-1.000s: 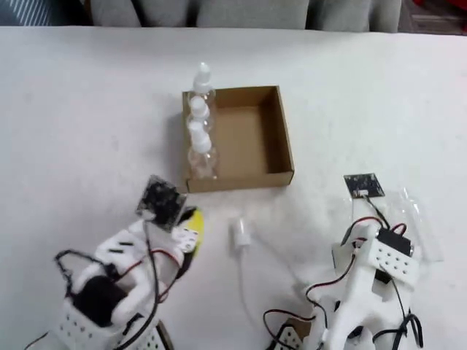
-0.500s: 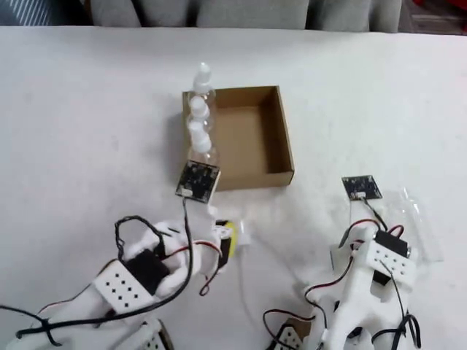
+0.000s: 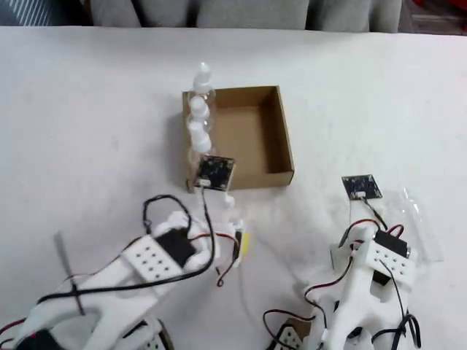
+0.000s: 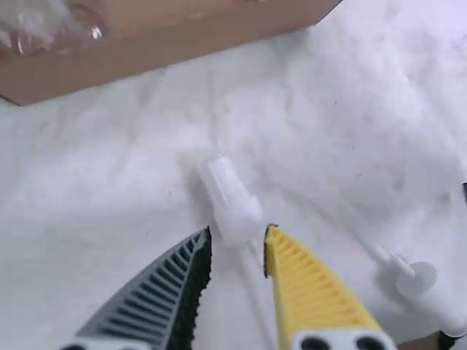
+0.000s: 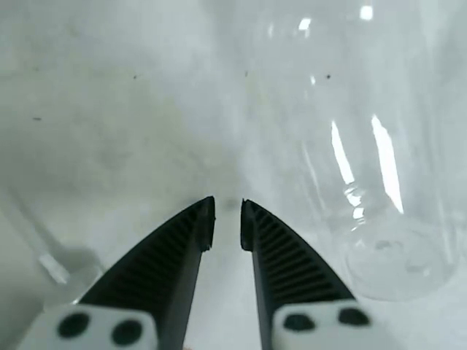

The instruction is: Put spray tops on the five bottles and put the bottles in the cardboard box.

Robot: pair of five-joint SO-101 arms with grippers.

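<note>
The loose spray top lies on the table just outside the box's near wall, toward the edge where the arms stand. The left gripper is set over it, jaws apart, one on each side of its lower end and not yet clamped. The step in hand looks like picking up this top. Next the jaws need to close on it squarely and lift it without dragging the thin tube that trails from it. The box sits mid-table and holds three capped bottles in a row along its left wall, so two of the five seem left to do. The right gripper is low over the table near its right corner, jaws a narrow gap apart with nothing between them. A clear uncapped bottle lies just beside it; whether a second lies there I cannot tell. A small white piece near the top may be a second spray top.
</note>
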